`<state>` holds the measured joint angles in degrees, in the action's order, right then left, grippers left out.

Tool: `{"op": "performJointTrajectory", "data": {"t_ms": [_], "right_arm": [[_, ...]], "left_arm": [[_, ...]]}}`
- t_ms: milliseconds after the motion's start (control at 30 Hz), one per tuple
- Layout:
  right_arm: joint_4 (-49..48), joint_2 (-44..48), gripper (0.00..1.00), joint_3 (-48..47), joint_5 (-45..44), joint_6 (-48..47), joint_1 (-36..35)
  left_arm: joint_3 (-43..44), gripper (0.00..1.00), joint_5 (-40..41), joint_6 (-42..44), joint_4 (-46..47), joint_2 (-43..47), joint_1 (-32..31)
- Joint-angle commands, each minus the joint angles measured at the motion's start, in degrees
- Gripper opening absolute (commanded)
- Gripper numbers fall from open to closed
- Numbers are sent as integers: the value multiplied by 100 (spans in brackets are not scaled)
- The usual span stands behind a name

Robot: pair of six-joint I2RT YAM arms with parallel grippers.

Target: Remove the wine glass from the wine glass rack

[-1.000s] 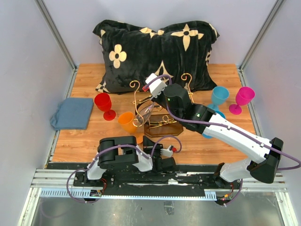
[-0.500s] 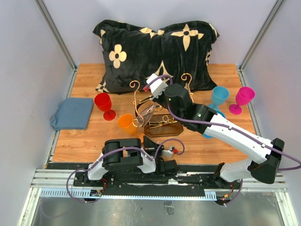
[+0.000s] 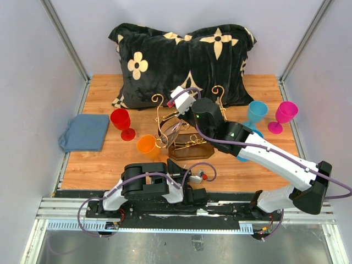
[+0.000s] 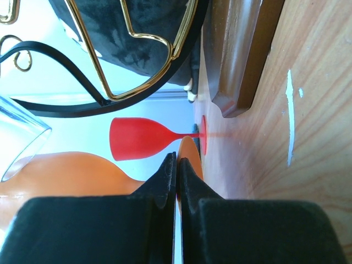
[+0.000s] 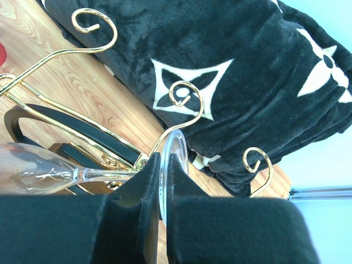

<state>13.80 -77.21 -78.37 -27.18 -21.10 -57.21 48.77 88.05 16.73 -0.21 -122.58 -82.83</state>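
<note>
The wine glass rack [image 3: 190,147], gold wire with black rails on a brown base, stands mid-table. A clear wine glass [image 3: 169,133] lies tilted in it, bowl toward the left. My right gripper [image 3: 179,114] is shut on the glass's round foot [image 5: 177,157]. In the right wrist view the fingers [image 5: 148,181] pinch that foot, and the stem and bowl [image 5: 30,173] run left past a black rail [image 5: 82,135]. My left gripper [image 3: 176,167] is shut on the orange cup's foot, low near the rack's front. Its view shows the closed tips [image 4: 177,160] and the rack base [image 4: 242,55].
An orange cup [image 3: 147,144] and a red goblet [image 3: 121,120] stand left of the rack. A blue goblet [image 3: 256,111] and a pink goblet [image 3: 285,113] stand at the right. A black pillow [image 3: 181,55] lies behind. A blue cloth [image 3: 85,132] lies far left.
The left arm's elbow has shifted a little right and down near the front edge. The right gripper and the glass have barely moved.
</note>
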Motion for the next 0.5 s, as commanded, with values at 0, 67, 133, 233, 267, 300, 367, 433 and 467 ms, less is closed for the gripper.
{"op": "performJointTrajectory", "data": {"t_ms": [0, 67, 133, 233, 267, 300, 367, 433, 467], "right_arm": [[271, -166, 1, 40, 85, 203, 174], [268, -156, 1, 51, 67, 203, 175], [272, -145, 1, 56, 63, 192, 175], [271, -141, 1, 50, 47, 185, 175], [268, -139, 1, 50, 48, 181, 175], [268, -137, 1, 57, 52, 177, 171], [272, -136, 1, 58, 46, 177, 175], [262, -136, 1, 57, 37, 173, 175], [262, -136, 1, 55, 48, 175, 175]], "left_arm": [[294, 1, -1932, -1579, 846, -719, -356], [352, 1, -2002, -1752, 764, -734, -385], [397, 0, -2128, -1807, 753, -780, -443], [493, 1, -2241, -1919, 697, -885, -542], [513, 1, -2299, -1986, 658, -911, -561], [544, 1, -2355, -2110, 594, -922, -581], [599, 0, -2460, -2462, 344, -906, -598], [575, 1, -2541, -2791, 143, -870, -599], [521, 0, -2623, -2907, 92, -835, -601]]}}
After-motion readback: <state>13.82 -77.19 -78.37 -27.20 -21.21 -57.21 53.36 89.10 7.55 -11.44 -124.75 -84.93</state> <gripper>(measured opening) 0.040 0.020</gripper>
